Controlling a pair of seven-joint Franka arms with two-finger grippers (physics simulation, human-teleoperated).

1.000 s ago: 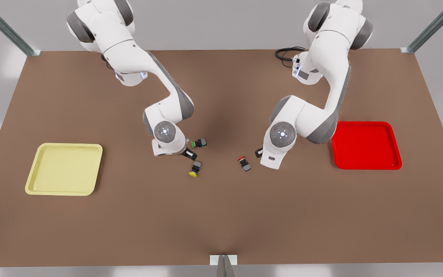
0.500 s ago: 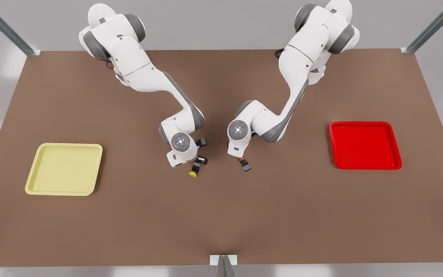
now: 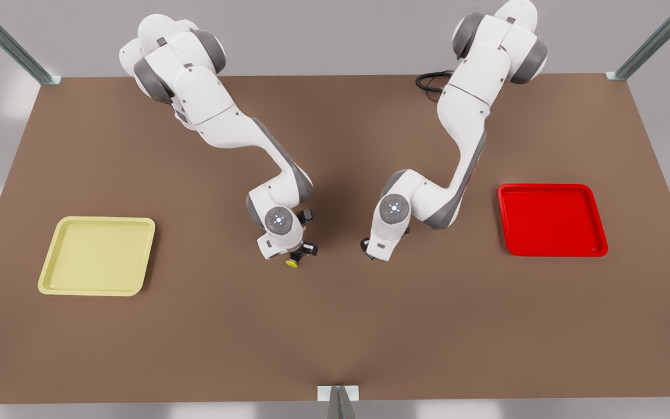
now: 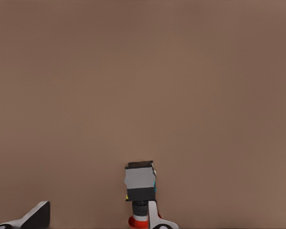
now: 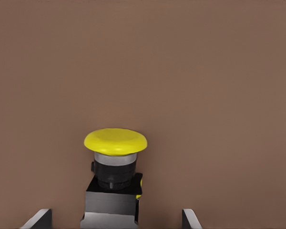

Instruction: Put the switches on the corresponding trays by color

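Note:
The yellow switch [image 3: 292,263] lies on its side on the brown table [image 3: 335,326] near the middle. My right gripper [image 3: 302,252] is low over it and open; in the right wrist view the yellow switch [image 5: 115,164] lies between the fingers of that gripper [image 5: 114,218]. The red switch [image 3: 364,241] is mostly hidden under my left gripper [image 3: 369,250]. In the left wrist view the red switch [image 4: 139,183] sits inside the open left gripper [image 4: 96,219], close to one finger [image 4: 154,220]. The pale yellow tray [image 3: 49,273] is at the front view's left, the red tray [image 3: 599,230] at its right.
A switch with a green cap [image 3: 306,216] lies just behind the right gripper's wrist, partly hidden. A black cable [image 3: 431,80] is coiled at the table's far edge. Metal frame posts stand at the far corners and the near edge's middle.
The left arm swung in from beside the red tray and now covers the red switch. The right arm shifted toward the yellow switch and came down around it.

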